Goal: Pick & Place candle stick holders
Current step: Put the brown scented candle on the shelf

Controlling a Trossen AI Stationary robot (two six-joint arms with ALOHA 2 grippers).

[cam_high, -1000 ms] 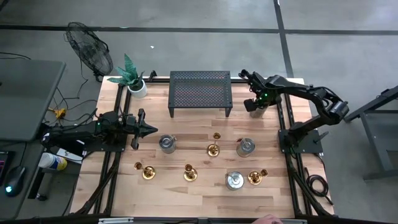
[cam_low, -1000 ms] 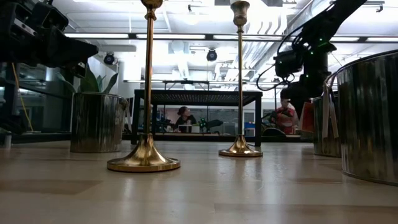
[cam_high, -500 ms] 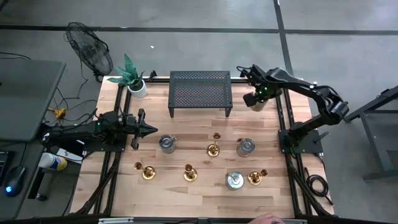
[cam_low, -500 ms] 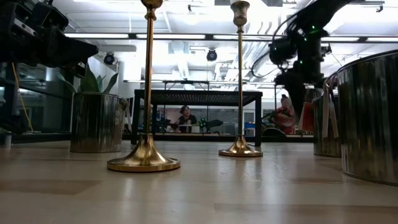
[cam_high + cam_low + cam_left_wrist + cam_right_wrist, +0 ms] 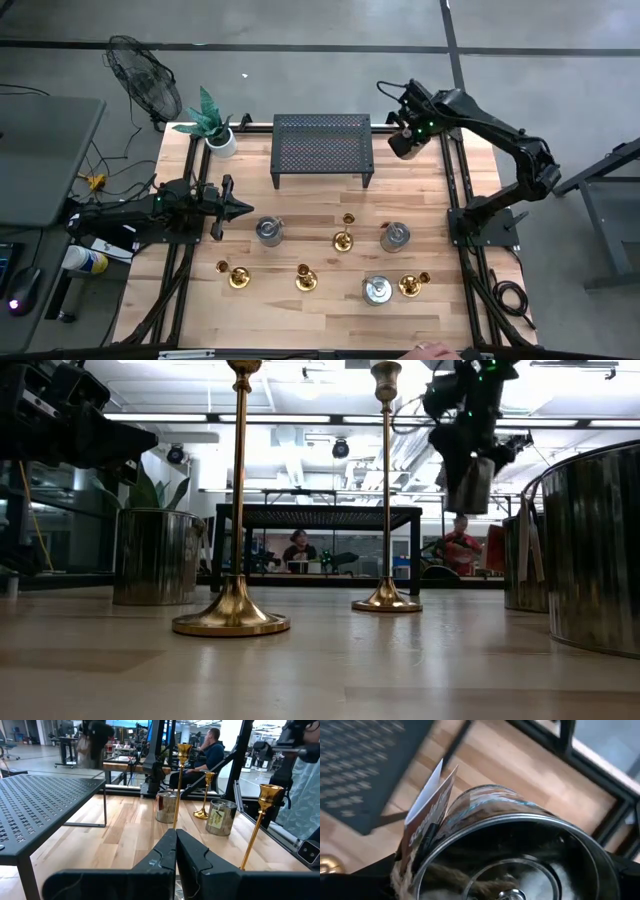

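Observation:
Several gold candle stick holders stand upright on their round bases on the wooden table: (image 5: pixel 238 276), (image 5: pixel 306 279), (image 5: pixel 345 238), (image 5: pixel 410 285). Two of them show in the low view (image 5: pixel 232 618), (image 5: pixel 386 598). My right gripper (image 5: pixel 404 140) is at the far right, beside the black mesh shelf (image 5: pixel 322 148), shut on a silver tin (image 5: pixel 398 147) with a paper tag (image 5: pixel 427 807). My left gripper (image 5: pixel 240 208) is shut and empty, well above the table's left side; it also shows in the left wrist view (image 5: pixel 176 851). My right gripper holds the silver tin by its outer wall (image 5: pixel 420 870) near the open rim, one finger on each side. It comes from above, pointing down. The tin (image 5: pixel 470 482) hangs below the gripper, lifted clear of the table, roughly upright.
Three more silver tins stand among the holders (image 5: pixel 268 231), (image 5: pixel 395 237), (image 5: pixel 377 290). A potted plant (image 5: pixel 215 128) stands at the far left corner. A fan (image 5: pixel 143 78) stands off the table. A hand (image 5: pixel 432 351) shows at the near edge.
My right gripper has risen with the silver tin and gone toward the table's far edge and a little left, toward the mesh shelf. The tin has come up from near table height and now hangs well above it.

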